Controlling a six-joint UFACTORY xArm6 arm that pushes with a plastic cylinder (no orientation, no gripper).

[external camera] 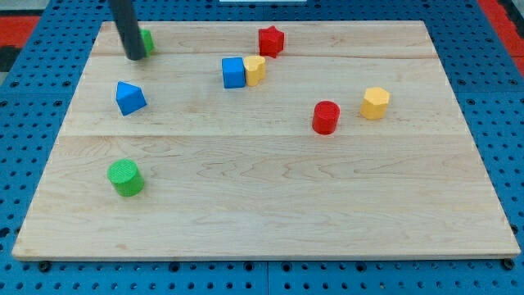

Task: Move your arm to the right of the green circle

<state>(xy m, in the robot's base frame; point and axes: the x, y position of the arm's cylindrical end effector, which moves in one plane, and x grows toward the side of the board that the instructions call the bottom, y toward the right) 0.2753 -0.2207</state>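
Observation:
The green circle (125, 177), a short green cylinder, stands near the board's lower left. My dark rod comes down from the view's top left, and my tip (135, 56) rests near the board's upper left corner. It is far above the green circle in the view. A second green block (146, 40) sits right behind the rod, mostly hidden by it, so its shape is unclear.
A blue triangular block (129, 97) lies between my tip and the green circle. A blue cube (233, 72) touches a yellow block (255, 70). A red star (271, 40) is at top centre. A red cylinder (326, 117) and a yellow hexagon (376, 103) are at the right.

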